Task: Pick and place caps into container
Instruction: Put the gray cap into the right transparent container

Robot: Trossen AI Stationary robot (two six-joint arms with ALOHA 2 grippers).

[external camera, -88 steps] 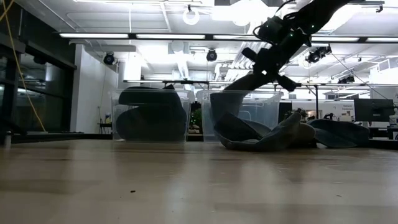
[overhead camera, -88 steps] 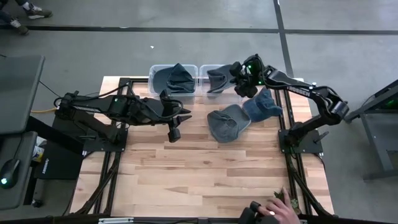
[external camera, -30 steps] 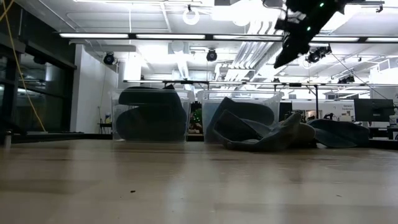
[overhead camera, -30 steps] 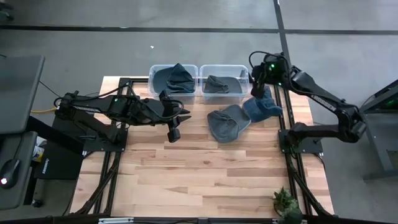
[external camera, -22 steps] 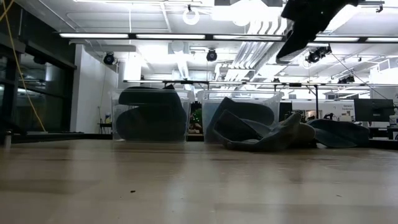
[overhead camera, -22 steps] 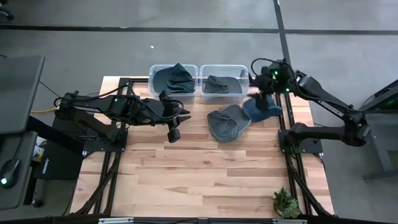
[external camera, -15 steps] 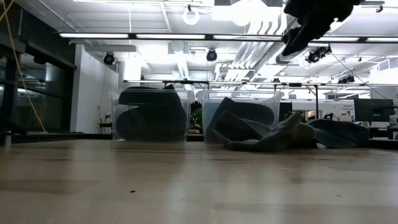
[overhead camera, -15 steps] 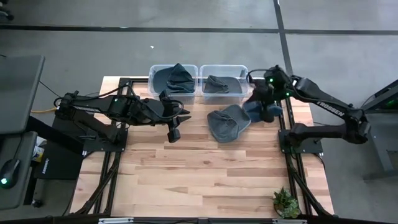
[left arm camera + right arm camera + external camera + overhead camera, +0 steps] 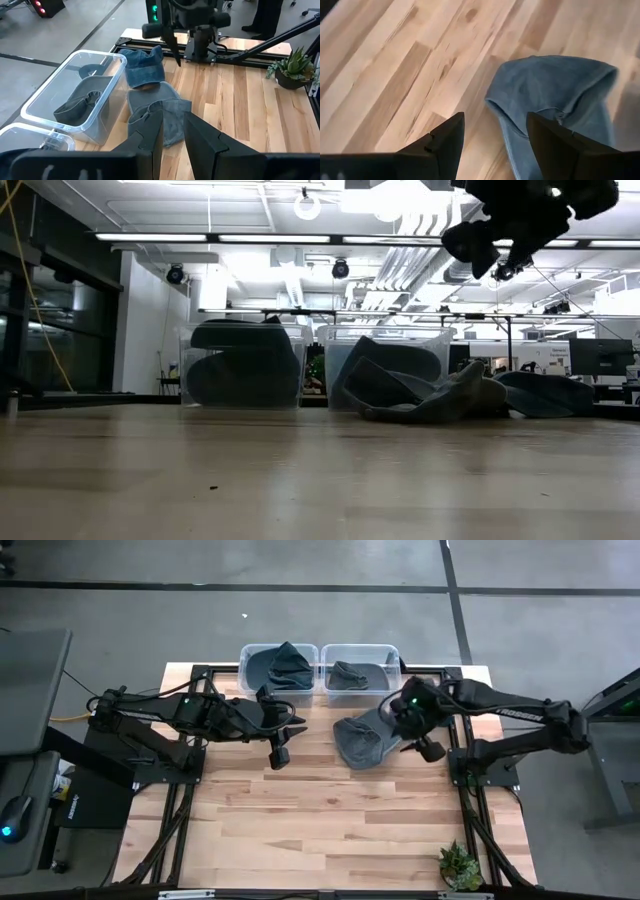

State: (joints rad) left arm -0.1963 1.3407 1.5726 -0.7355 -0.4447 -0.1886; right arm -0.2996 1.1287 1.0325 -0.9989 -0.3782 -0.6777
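Two caps lie on the table's far right part: a grey cap [image 9: 362,740] [image 9: 159,114] and, touching its far-right side, a blue cap [image 9: 145,70] that my right arm mostly covers in the high view. My right gripper [image 9: 402,728] [image 9: 495,145] hangs open well above them, fingers pointing down, with a denim cap [image 9: 555,95] below its fingers. Two clear containers stand at the far edge, the left one [image 9: 279,667] and the right one [image 9: 358,669] [image 9: 75,97], each with dark cap fabric inside. My left gripper [image 9: 280,747] [image 9: 173,135] waits left of the caps, open by a narrow gap.
A small potted plant [image 9: 460,866] [image 9: 295,62] stands at the table's near right corner. Black frame rails run along both sides of the table [image 9: 330,830]. Bare wood lies near of the caps. A person's legs [image 9: 265,15] show beyond the table.
My right gripper has come from beside the right container toward the table's near edge and a little to the right, turning as it went, and now hangs over the two caps on the table. The caps and the left arm have kept still.
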